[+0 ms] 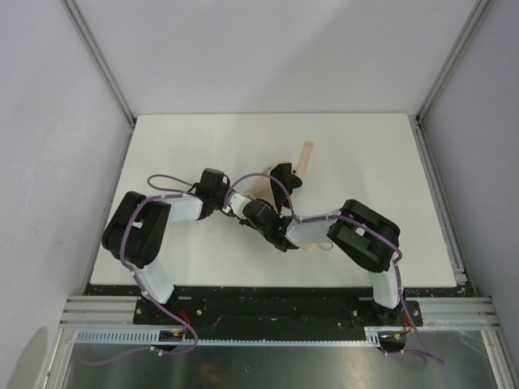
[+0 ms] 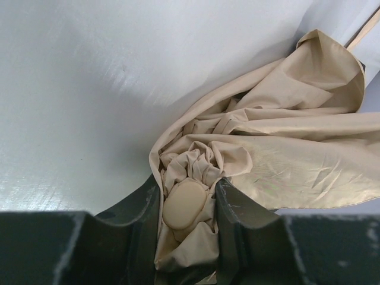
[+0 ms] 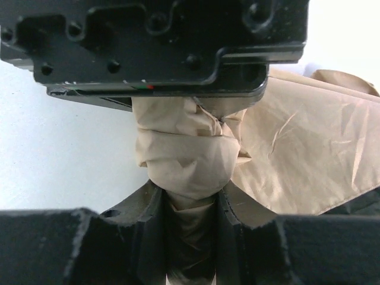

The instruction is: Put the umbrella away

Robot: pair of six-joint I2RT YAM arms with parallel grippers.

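Note:
The umbrella (image 1: 261,186) is a crumpled tan fabric bundle at the middle of the white table, between my two grippers. My left gripper (image 2: 187,208) is shut on the bunched fabric and a smooth beige oval cap (image 2: 184,203) at one end of the umbrella (image 2: 279,148). In the top view the left gripper (image 1: 240,203) sits just left of the bundle. My right gripper (image 3: 189,196) is shut on a rolled part of the umbrella (image 3: 187,157), right below the left gripper's black body (image 3: 154,41). In the top view the right gripper (image 1: 259,214) meets the left one. The shaft and the handle are hidden.
A narrow light tan strip (image 1: 306,154) lies on the table (image 1: 178,154) just beyond the fabric; its end shows in the left wrist view (image 2: 365,32). A pale loop (image 1: 321,248) lies under my right forearm. Grey walls and metal rails enclose the table.

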